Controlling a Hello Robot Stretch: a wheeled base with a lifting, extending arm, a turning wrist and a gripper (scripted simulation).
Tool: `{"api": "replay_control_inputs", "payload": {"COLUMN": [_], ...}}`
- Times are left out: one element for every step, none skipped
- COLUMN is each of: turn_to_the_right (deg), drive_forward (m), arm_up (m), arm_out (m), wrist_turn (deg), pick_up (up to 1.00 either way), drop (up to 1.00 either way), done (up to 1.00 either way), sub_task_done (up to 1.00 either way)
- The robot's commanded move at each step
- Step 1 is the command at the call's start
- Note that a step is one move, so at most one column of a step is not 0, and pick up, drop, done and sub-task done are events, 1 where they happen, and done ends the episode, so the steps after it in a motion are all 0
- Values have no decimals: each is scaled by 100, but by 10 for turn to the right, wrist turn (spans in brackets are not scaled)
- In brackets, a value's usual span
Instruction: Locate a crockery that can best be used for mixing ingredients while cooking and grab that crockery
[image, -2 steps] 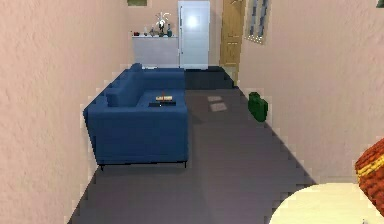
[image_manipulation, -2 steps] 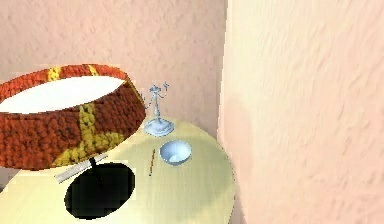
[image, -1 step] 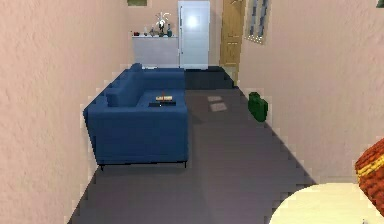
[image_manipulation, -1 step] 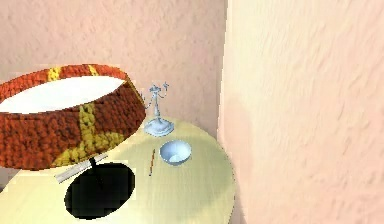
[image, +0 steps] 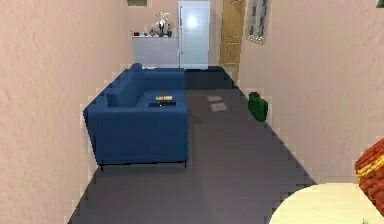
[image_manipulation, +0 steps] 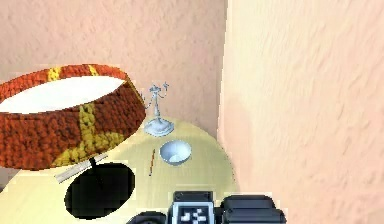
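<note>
Tabletop with pencil beside bowl (image_manipulation: 175, 152), between lampshade (image_manipulation: 70, 110), figurine (image_manipulation: 157, 112) and wall (image_manipulation: 310, 100).

Blue sofa (image: 140, 120), white fridge (image: 194, 35), lampshade (image_manipulation: 70, 130) — red-and-yellow

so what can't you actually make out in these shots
- Arm side view: the gripper has its far end cut off by the bottom edge, so I cannot tell whether it holds anything.
- Arm side view: the lampshade hides the left of the table.
- Forward view: the item on the sofa and the things on the far cabinet are too small to name.
</note>
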Motion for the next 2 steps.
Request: {"api": "replay_control_inputs", "payload": {"turn_to_the_right": [0,0], "drive_forward": [0,0], "arm_up": [0,0], "arm_out": [38,0], "wrist_turn": [0,450], "pick_up": [0,0], "drop": [0,0], "done": [0,0], "sub_task_done": [0,0]}}
